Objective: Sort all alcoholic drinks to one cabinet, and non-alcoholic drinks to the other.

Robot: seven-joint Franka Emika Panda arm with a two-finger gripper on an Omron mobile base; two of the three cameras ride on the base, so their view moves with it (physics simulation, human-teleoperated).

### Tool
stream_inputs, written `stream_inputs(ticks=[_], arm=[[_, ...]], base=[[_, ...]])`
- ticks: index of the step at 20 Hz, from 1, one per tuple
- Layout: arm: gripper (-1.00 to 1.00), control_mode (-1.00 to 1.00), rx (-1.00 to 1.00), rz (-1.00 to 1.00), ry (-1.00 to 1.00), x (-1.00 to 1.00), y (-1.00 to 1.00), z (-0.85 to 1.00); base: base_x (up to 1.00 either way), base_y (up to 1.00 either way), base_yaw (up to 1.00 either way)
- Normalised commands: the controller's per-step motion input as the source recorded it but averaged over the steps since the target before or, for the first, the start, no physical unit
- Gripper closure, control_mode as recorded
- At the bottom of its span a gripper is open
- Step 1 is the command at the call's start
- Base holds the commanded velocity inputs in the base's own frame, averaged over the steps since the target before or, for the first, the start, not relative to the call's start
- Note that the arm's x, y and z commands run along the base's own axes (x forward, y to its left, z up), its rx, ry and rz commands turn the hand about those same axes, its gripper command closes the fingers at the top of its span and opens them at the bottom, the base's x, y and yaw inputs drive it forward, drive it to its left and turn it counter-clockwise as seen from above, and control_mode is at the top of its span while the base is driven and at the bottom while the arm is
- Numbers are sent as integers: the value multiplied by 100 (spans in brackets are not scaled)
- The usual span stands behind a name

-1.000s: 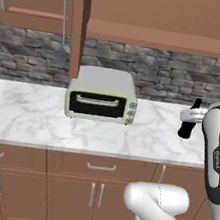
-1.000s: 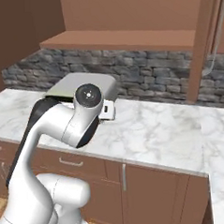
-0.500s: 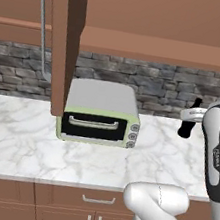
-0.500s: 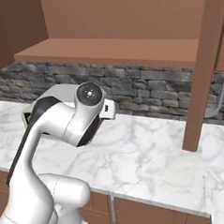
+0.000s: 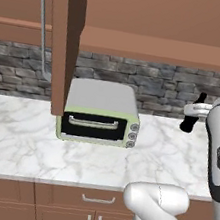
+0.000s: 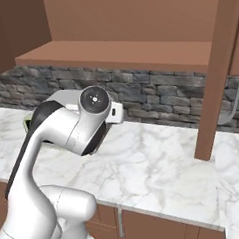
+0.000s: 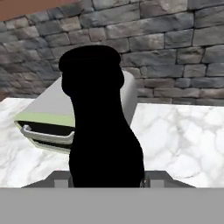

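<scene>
The small black cola bottle [image 7: 103,127] is gripped by the tool [image 5: 191,118], whose jaws are closed around its middle. In the hand view the bottle is seen upright, its long axis running from the bottom of that view to the top, with the cap end pointing up and away from the hand. In the left base view the bottle [image 5: 191,119] is held in the air above the marble bench [image 5: 20,142], to the right of the toaster oven [image 5: 99,112] and in front of the stone backsplash [image 5: 161,90]; there its dark body is seen slightly tilted, neck uppermost. Above the bench the wall cabinet's shelf floor [image 6: 117,52] is exposed, and the cabinet door [image 5: 63,38] is seen edge-on, swung open.
</scene>
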Motion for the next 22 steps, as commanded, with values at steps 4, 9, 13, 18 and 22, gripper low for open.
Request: stream_inputs(ticks=[4,9,13,18,22], arm=[[100,-100,0,-5,-25,0,0,82],[100,-100,0,-15,-13,0,0,83],[100,-100,0,-21,-4,12,0,82],[100,-100,-2,-23,0,58,32,69],[100,-100,0,-15,0,89,6,40]], base=[[0,0,0],[0,0,0],[0,0,0],[0,0,0],[0,0,0]])
